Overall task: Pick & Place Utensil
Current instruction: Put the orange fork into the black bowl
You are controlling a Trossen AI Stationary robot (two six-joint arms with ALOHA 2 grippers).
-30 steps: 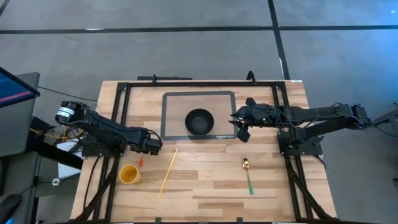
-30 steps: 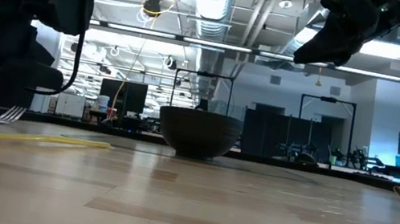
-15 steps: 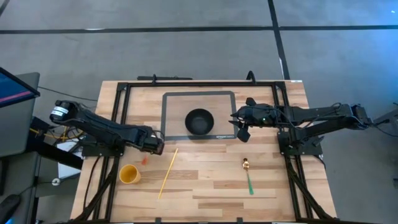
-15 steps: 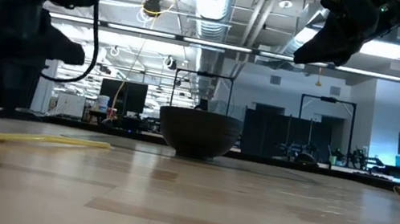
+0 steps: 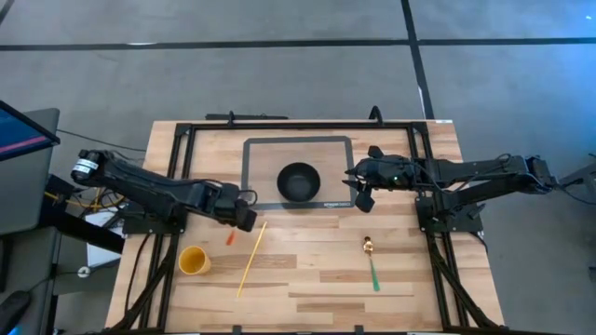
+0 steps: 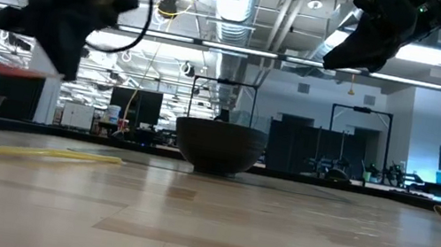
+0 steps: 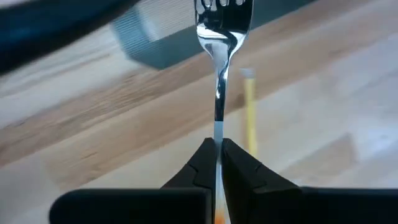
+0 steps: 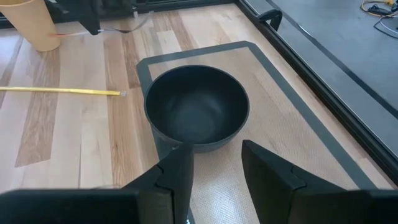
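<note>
One fork (image 7: 219, 68) is in my left gripper (image 7: 218, 149), and my two fingers are squeezed tight on the pale part of its handle, so the fork is up in the air and not on the table (image 5: 307, 270). From above I can see its orange handle (image 5: 230, 238) poking out under my left gripper (image 5: 244, 212), which hangs just beside the grey mat (image 5: 253, 177) and near the black bowl (image 5: 298, 181). I think the picking-up part is done. The putting-down part is not done yet, and I guess the bowl is where the fork should go, but the task does not say so. My right gripper (image 8: 214, 163) waits above the other side of the bowl with its fingers apart and nothing in them. Two more things lie on the table: a long yellow stick (image 5: 251, 258) and a spoon with a green handle (image 5: 372, 265). A yellow cup (image 5: 193, 261) stands near the stick. My left wrist view shows the shiny prongs and my tight hold, which the high view cannot show. The high view shows where the bowl and everything else sit. The low view shows that my left gripper (image 6: 56, 60) is lifted well off the table, with the orange handle (image 6: 10, 68) sticking out flat to one side. My right wrist view looks into the bowl (image 8: 196, 109), and it is empty.
</note>
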